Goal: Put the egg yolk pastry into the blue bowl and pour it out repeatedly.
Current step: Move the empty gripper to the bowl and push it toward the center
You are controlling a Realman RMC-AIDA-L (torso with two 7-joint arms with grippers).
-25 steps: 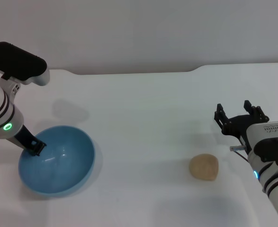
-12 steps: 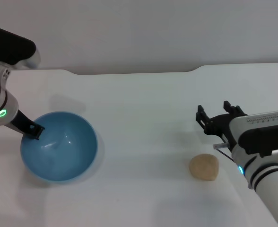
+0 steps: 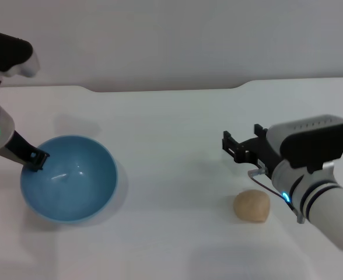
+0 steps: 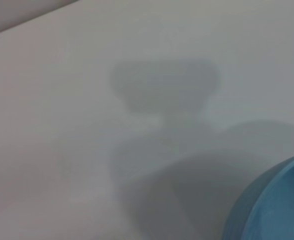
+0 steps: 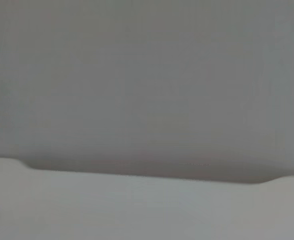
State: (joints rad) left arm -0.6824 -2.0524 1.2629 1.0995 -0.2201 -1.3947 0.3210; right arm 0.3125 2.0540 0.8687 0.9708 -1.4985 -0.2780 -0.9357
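Pastry (image 3: 252, 206): small tan lumpy ball, matte, lying on white table at right, well apart from bowl. Bowl (image 3: 69, 186): round, deep, light blue, glossy inside, w/ nothing in it, sits upright at left; its rim edge shows in left wrist view (image 4: 272, 205).

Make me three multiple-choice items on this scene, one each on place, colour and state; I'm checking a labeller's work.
1. Where is the egg yolk pastry?
A. in the bowl
B. on the table
C. in a gripper

2. What colour is the bowl?
A. blue
B. red
C. white

3. What is the left gripper doing?
A. hanging clear of everything
B. holding the pastry
C. gripping the bowl's rim

Key: 1 B, it lies bare beside the right gripper. 2 A, light blue throughout. 3 C, its fingers sit on the rim.
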